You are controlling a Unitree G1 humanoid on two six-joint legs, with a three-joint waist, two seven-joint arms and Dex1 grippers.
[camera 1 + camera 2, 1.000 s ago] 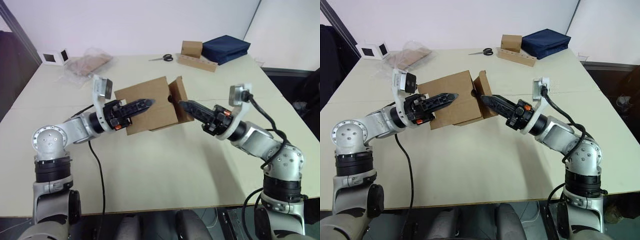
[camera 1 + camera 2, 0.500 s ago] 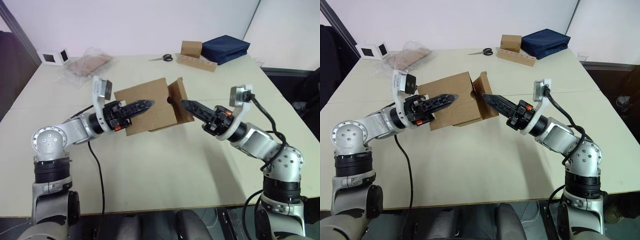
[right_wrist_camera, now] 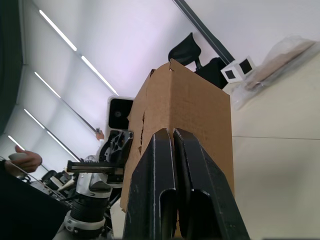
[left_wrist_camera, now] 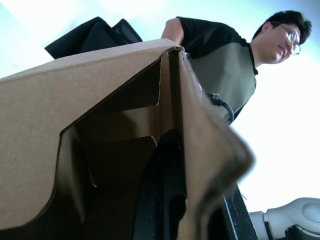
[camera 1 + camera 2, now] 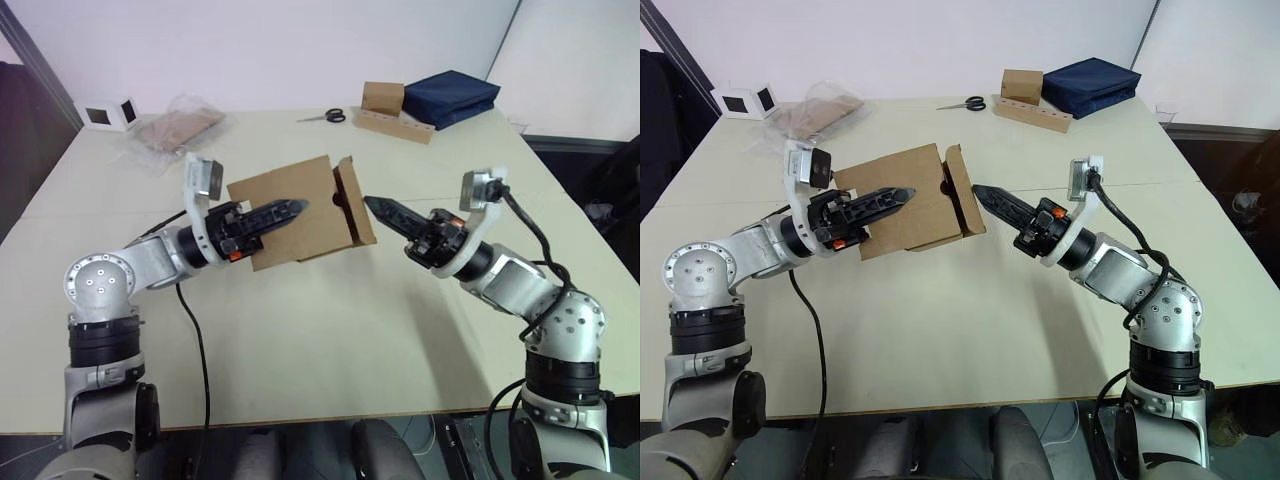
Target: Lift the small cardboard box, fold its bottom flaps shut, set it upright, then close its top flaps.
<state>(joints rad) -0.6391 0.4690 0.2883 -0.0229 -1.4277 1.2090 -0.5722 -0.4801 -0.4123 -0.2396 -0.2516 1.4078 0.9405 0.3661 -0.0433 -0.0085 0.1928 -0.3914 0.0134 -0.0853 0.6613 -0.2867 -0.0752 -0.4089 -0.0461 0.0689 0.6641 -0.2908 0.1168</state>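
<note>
The small cardboard box [image 5: 310, 190] hangs on its side above the table [image 5: 330, 330], left of centre. My left gripper [image 5: 295, 207] is shut on its near wall, with one finger [image 4: 165, 190] inside the box in the left wrist view. At the box's right end a flap [image 5: 357, 205] is folded most of the way in. I cannot tell whether that end holds the bottom flaps or the top flaps. My right gripper [image 5: 372, 204] is shut and empty. It points at that flap from the right, with a small gap between them. In the right wrist view its fingertips [image 3: 162, 137] aim at the box [image 3: 200, 115].
At the table's far side lie scissors [image 5: 325, 116], a squarish brown box [image 5: 383, 97] on a holed cardboard strip [image 5: 395, 126] and a navy bag [image 5: 452, 96]. A plastic bag [image 5: 175, 125] and a white device [image 5: 110, 113] lie far left. A person [image 4: 225, 65] stands beyond.
My right gripper has shut and drawn back a little to the right, off the end flap. The flap has swung in closer to the box's end. The left arm has held still.
</note>
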